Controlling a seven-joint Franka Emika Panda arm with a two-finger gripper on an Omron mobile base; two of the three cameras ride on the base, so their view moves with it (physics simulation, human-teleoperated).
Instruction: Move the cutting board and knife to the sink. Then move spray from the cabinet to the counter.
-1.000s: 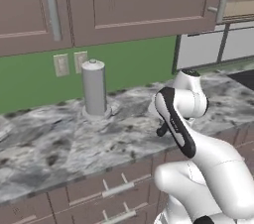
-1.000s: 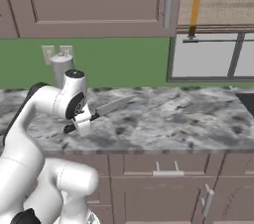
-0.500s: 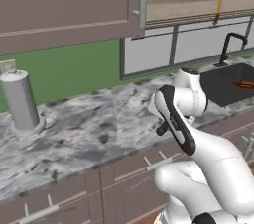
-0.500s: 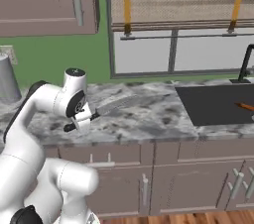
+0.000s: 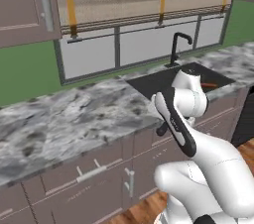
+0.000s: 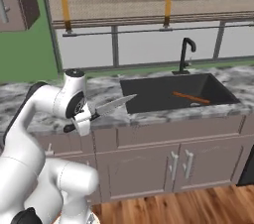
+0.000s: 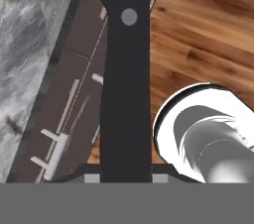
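between my jaws (image 6: 83, 118) sat the knife (image 6: 110, 105), pinched by its black handle, the grey blade running out level from my hand toward the sink (image 6: 149, 100). seen from the right base camera, the tip pointed inward, away from the front edge of the worktop (image 6: 106, 89), and showed just past the basin's left rim. so the sink lay straight ahead along the blade's own long axis, near but not yet under most of it. looking down my hand, the handle (image 7: 125, 79) filled the middle, a single rivet on it, with the drawers and the wood floor beneath, which told me i hung off the front of the worktop rather than over it. inside the black basin something long and reddish-brown (image 6: 191, 98) lay slanted toward the right; i could not tell what it was, and it did not read as the checkered board. the tap (image 6: 185, 54) stood at the back rim, well clear of the blade. by my reckoning the coming move called for carrying the knife forward and inward along its length until the blade was over the basin, before letting go.
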